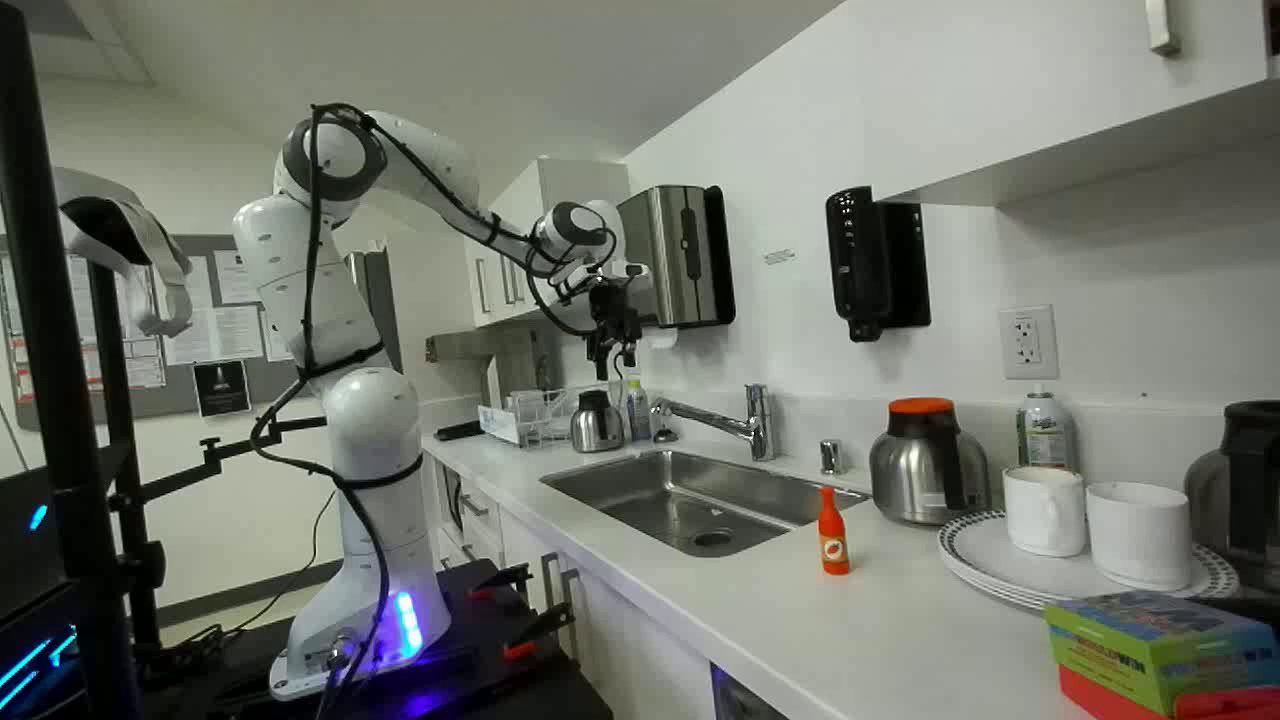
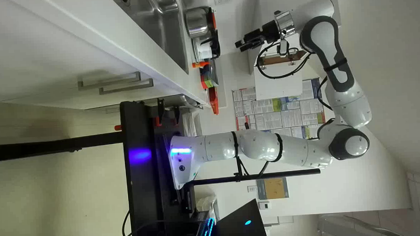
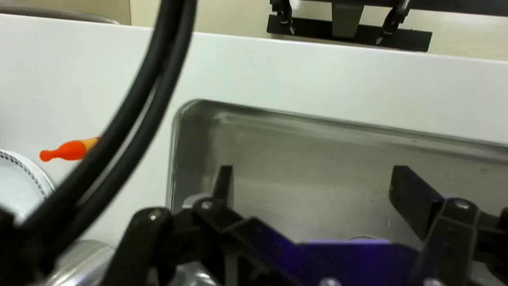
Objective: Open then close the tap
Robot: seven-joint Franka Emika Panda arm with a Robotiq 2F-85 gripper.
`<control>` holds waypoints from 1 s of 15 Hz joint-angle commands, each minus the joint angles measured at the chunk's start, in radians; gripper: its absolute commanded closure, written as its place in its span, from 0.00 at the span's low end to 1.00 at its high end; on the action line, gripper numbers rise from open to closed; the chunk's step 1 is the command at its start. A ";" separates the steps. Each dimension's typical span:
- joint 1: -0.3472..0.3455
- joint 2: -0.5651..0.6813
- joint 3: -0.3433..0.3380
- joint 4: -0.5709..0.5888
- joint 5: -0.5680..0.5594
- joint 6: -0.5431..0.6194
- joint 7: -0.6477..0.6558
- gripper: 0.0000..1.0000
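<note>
In an exterior view, the tap stands upright on the counter behind the sink, spout extended; gripper hangs higher up. In an exterior view, turned sideways, arm bends over counter, gripper well above it. Wrist view: fingers wide apart, sink beneath.

One arm bears one gripper. In an exterior view, the counter holds one sink, one tap, one rack, one red bottle, one spray can, two mugs and three jugs, with two dispensers above. The plates exceed one, their exact number being indistinct.
</note>
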 commanded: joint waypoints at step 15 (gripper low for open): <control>0.018 -0.047 -0.015 0.056 -0.005 0.008 0.006 0.00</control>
